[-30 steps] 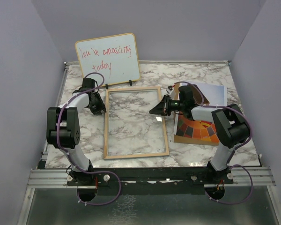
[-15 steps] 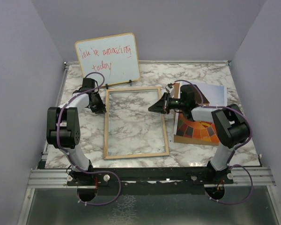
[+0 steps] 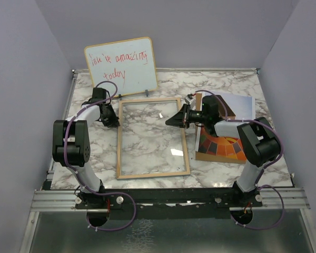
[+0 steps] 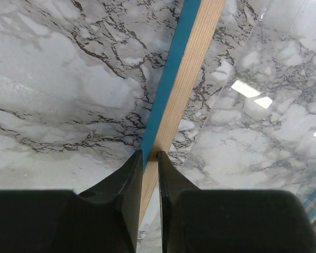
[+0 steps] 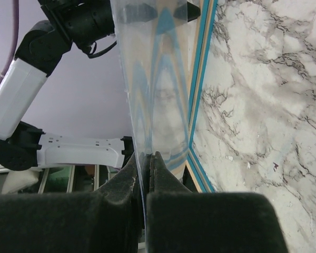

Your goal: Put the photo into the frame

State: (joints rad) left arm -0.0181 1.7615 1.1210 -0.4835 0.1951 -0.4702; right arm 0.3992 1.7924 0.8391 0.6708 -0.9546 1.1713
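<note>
The frame (image 3: 152, 173) lies flat on the marble table, light wood face up, with a blue outer side (image 4: 169, 79). My left gripper (image 3: 115, 122) is shut on the frame's left rail (image 4: 192, 68), with one finger on each side of it. My right gripper (image 3: 171, 120) is shut on the right edge of the clear pane (image 5: 158, 79) and holds that edge raised above the frame's right rail (image 5: 201, 100). The photo (image 3: 227, 143), showing orange and red balloon patches and pale sky, lies on the table at the right. It is partly hidden under my right arm.
A whiteboard (image 3: 121, 64) with red handwriting leans against the back wall, just behind the frame's top rail. Purple walls close in the left, right and back sides. The left arm (image 5: 68, 26) shows beyond the pane in the right wrist view.
My right gripper has moved a little left and toward the back with the pane, tilting its right edge up more. Reflections on the pane have shifted. The left gripper has not moved.
</note>
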